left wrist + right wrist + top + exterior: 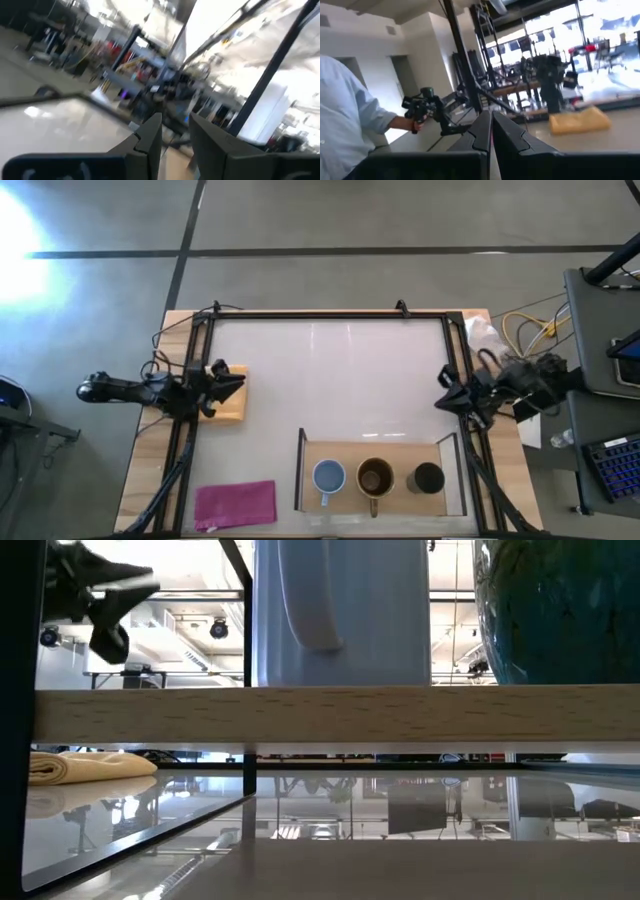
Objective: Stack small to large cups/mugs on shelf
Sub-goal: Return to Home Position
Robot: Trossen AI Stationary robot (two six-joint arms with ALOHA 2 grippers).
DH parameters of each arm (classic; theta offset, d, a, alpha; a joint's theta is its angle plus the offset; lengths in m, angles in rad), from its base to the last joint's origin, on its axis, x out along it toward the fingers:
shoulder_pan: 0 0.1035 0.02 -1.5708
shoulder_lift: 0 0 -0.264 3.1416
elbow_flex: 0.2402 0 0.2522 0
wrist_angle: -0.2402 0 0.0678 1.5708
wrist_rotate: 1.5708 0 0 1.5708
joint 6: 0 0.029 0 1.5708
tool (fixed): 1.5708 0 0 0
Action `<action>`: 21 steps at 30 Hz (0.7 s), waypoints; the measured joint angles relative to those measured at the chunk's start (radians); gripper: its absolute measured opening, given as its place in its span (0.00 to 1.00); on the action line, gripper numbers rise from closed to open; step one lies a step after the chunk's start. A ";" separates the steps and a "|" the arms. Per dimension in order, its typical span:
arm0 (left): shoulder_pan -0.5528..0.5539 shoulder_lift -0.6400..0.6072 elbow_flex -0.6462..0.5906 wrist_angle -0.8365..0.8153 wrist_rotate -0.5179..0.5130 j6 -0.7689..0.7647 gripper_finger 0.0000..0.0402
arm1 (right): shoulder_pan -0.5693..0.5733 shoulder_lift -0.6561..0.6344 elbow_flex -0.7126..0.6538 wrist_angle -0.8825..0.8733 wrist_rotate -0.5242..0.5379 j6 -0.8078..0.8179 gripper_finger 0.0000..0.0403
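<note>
High view, your three mugs (pixel 375 477) on shelf (pixel 390 447) lower centre, left gripper (pixel 226 384) fingers parted mid-left, right gripper (pixel 446 393) fingers pressed together mid-right.

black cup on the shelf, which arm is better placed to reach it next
Right, probably. The small black cup sits at the right end of the light wooden shelf, nearest the right gripper at the table's right edge. The left gripper hovers over the yellow cloth across the table.
</note>
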 joint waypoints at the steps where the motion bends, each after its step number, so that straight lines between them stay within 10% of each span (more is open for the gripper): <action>1: 0.000 -0.027 0.000 -0.055 -0.002 -0.001 0.21 | 0.000 0.000 -0.025 0.018 0.010 0.016 0.02; 13: 0.000 -0.032 -0.001 -0.163 -0.057 -0.050 0.21 | -0.155 -0.001 -0.160 0.223 0.032 -0.041 0.02; 21: 0.001 -0.030 -0.002 -0.186 -0.109 -0.020 0.21 | -0.421 0.000 -0.242 0.290 -0.179 0.022 0.02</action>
